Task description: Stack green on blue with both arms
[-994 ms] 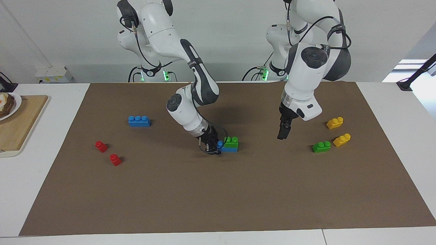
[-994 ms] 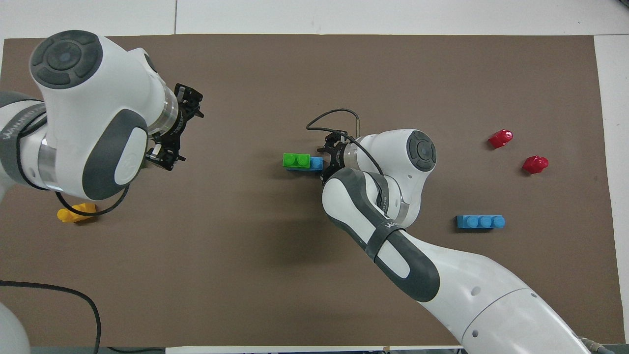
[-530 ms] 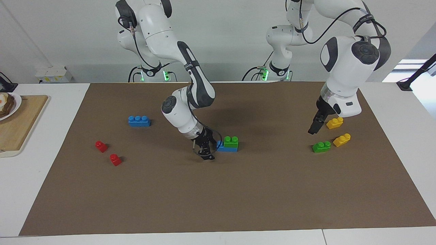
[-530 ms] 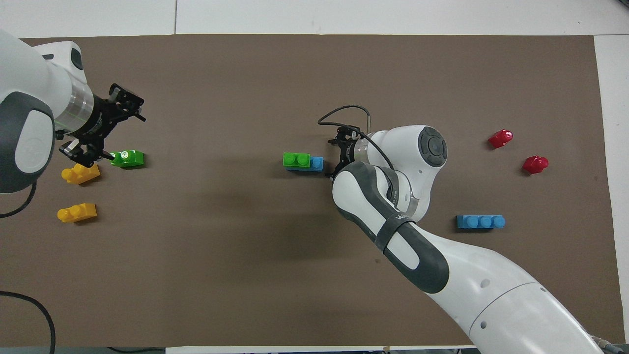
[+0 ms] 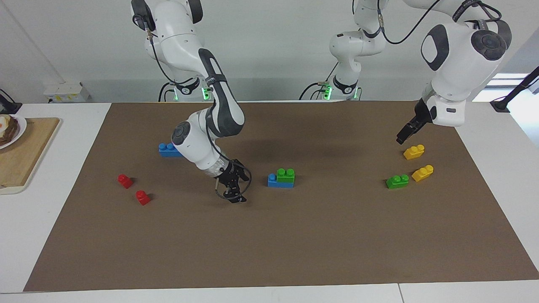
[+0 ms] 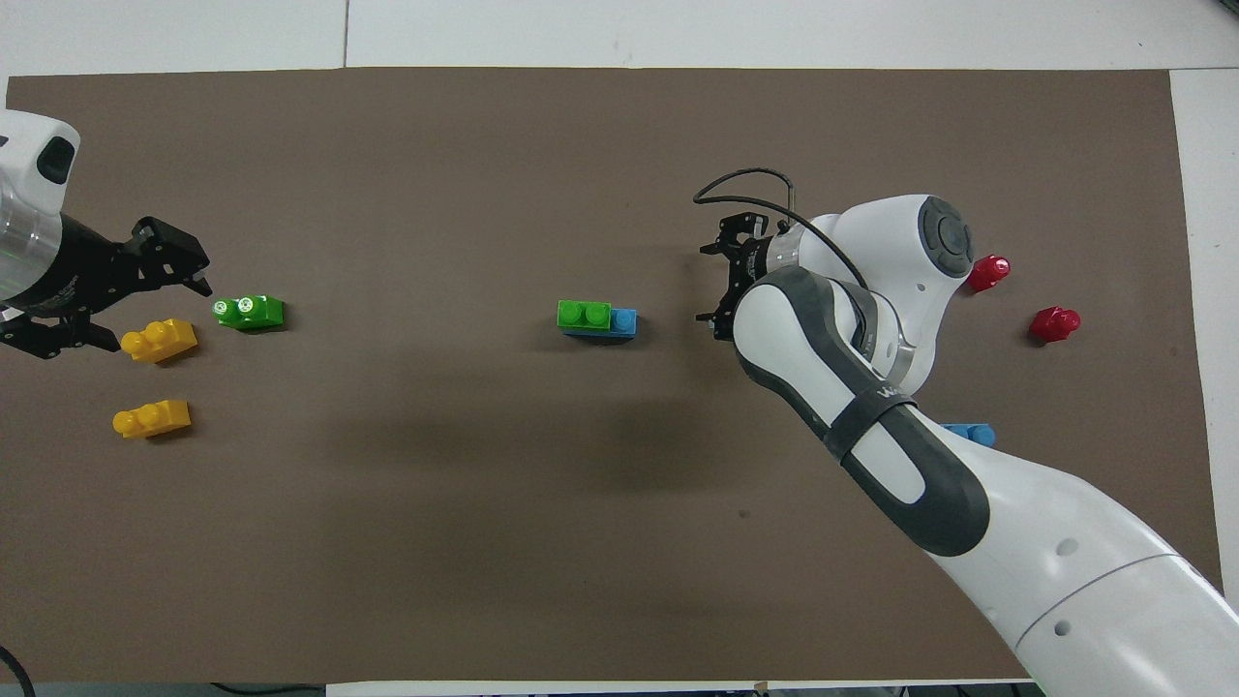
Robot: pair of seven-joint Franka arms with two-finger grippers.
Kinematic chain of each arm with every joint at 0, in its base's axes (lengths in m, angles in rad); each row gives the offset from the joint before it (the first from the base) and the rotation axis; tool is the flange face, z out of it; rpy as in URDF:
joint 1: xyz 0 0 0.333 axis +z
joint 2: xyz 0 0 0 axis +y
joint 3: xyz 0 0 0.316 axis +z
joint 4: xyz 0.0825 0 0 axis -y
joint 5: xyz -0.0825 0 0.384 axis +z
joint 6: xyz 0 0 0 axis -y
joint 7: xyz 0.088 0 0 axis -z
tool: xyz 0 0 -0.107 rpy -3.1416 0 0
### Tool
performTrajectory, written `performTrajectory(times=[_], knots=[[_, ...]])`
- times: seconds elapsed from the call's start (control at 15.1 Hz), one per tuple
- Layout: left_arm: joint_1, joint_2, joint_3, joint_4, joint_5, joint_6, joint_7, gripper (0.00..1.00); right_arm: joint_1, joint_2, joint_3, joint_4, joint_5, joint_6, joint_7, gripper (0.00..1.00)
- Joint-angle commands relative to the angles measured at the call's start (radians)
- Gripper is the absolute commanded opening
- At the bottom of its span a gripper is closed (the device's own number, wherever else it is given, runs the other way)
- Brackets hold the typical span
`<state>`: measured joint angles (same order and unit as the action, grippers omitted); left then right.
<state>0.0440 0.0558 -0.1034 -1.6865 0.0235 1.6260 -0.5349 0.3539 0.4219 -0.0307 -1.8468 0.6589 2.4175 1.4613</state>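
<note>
A green brick [image 5: 286, 174] sits on one end of a blue brick [image 5: 273, 181] in the middle of the brown mat; from above the green [image 6: 584, 314] covers all but the last stud of the blue [image 6: 625, 320]. My right gripper [image 5: 236, 197] [image 6: 705, 286] hangs open and empty just above the mat, a short gap away from the stack's bare blue end. My left gripper [image 5: 400, 139] [image 6: 145, 308] is open and empty, raised over a yellow brick. A second green brick [image 5: 397, 181] [image 6: 250, 311] lies nearby. A second blue brick [image 5: 166, 150] [image 6: 973, 434] is partly hidden by the right arm.
Two yellow bricks [image 5: 414, 151] [image 5: 422, 172] lie by the loose green one at the left arm's end. Two red bricks [image 5: 125, 180] [image 5: 142, 197] lie toward the right arm's end. A wooden board [image 5: 25, 151] with a plate sits off the mat there.
The right gripper opened, let go of the blue brick and drew away from the stack. The left arm swung further toward its own end and rose.
</note>
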Motion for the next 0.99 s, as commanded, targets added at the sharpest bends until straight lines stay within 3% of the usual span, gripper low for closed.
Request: performTrajectory(times=[0.0, 0.2, 0.4, 0.73, 0.93], knots=[[0.026, -0.063, -0.016, -0.09, -0.026, -0.029, 0.108, 1.0, -0.058, -0.096, 0.003, -0.003, -0.138, -0.096, -0.16, 0.98], [0.016, -0.071, -0.019, -0.102, -0.063, -0.037, 0.14, 1.0, -0.091, -0.159, 0.005, -0.003, -0.349, -0.181, -0.393, 0.99], [0.017, -0.114, -0.016, -0.134, -0.063, -0.052, 0.278, 1.0, -0.154, -0.215, 0.005, 0.004, -0.386, -0.308, -0.554, 0.99], [0.011, -0.116, -0.016, -0.153, -0.063, 0.006, 0.277, 1.0, -0.246, -0.331, 0.005, 0.06, -0.583, -0.517, -0.879, 0.99], [0.007, -0.108, -0.015, -0.14, -0.063, 0.037, 0.279, 1.0, -0.273, -0.396, 0.003, 0.058, -0.616, -0.593, -1.102, 0.99]])
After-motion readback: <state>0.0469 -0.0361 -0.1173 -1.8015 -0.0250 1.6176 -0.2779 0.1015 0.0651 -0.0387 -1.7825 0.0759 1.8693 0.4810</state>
